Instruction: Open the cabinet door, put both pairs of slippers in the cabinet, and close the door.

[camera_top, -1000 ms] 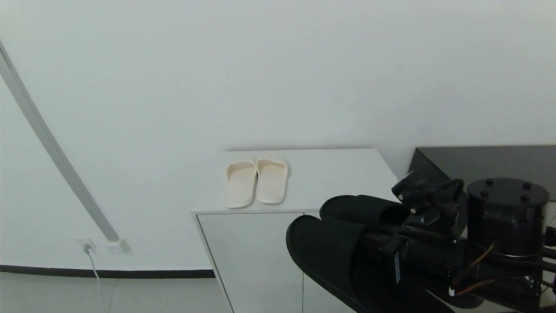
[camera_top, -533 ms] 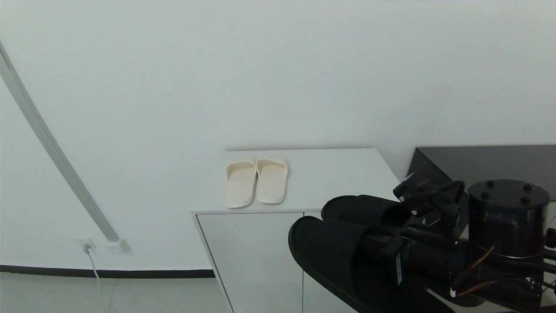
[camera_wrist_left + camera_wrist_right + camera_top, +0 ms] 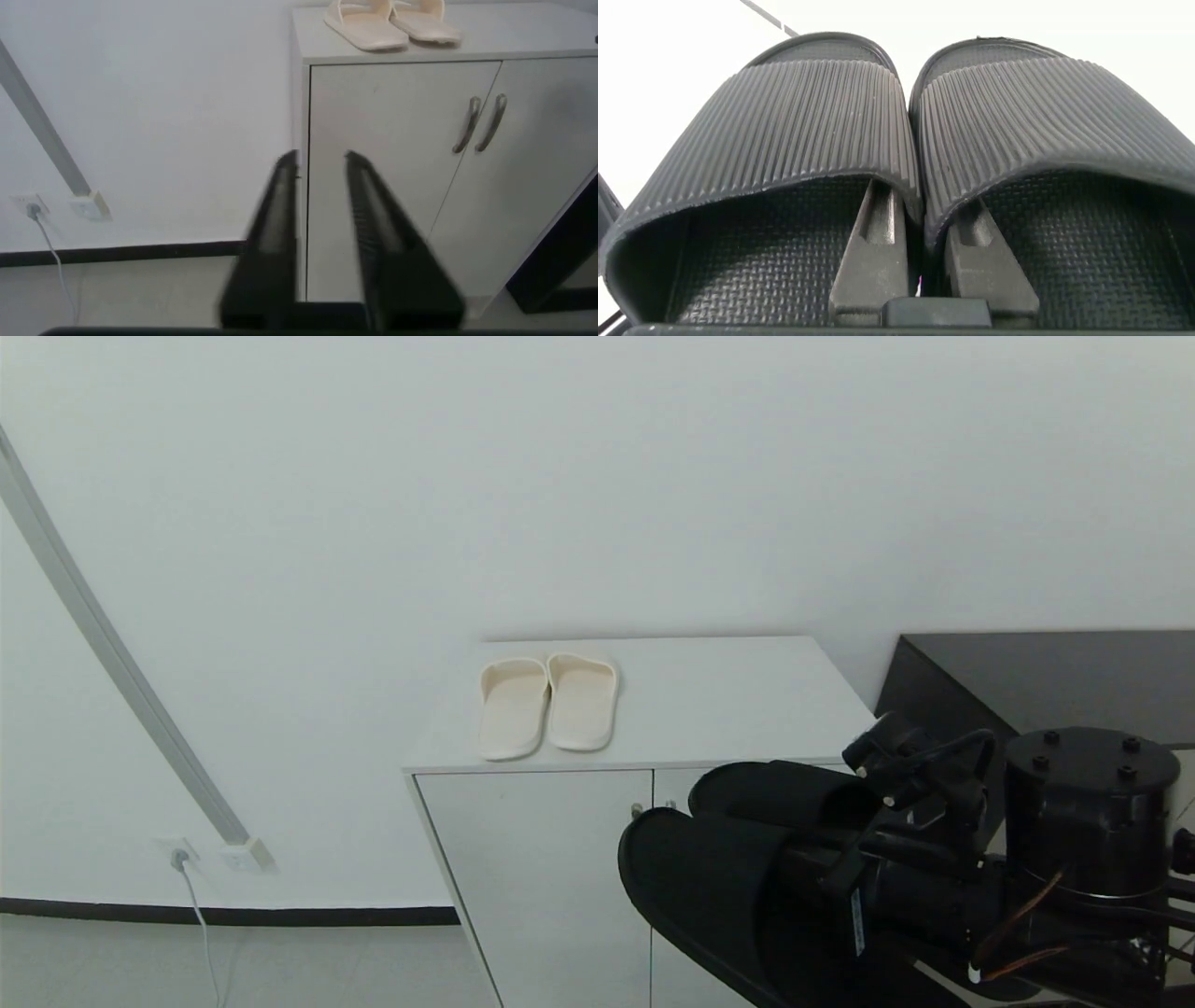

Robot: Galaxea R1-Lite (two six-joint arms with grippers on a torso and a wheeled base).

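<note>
Right arm (image 3: 943,896) sits lower right in the head view, right gripper (image 3: 922,201) clamping the black slippers (image 3: 822,121); left gripper (image 3: 322,168) fingers stand slightly apart.

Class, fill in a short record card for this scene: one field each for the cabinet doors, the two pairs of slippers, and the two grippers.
cabinet doors: both shut, handles side by side at the middle
cream slippers: side by side on top of the cabinet
black slippers: held in the air in front of the doors
right gripper: shut on the black slippers, one finger inside each, pinching their inner walls together
left gripper: open, empty, facing the cabinet front
</note>
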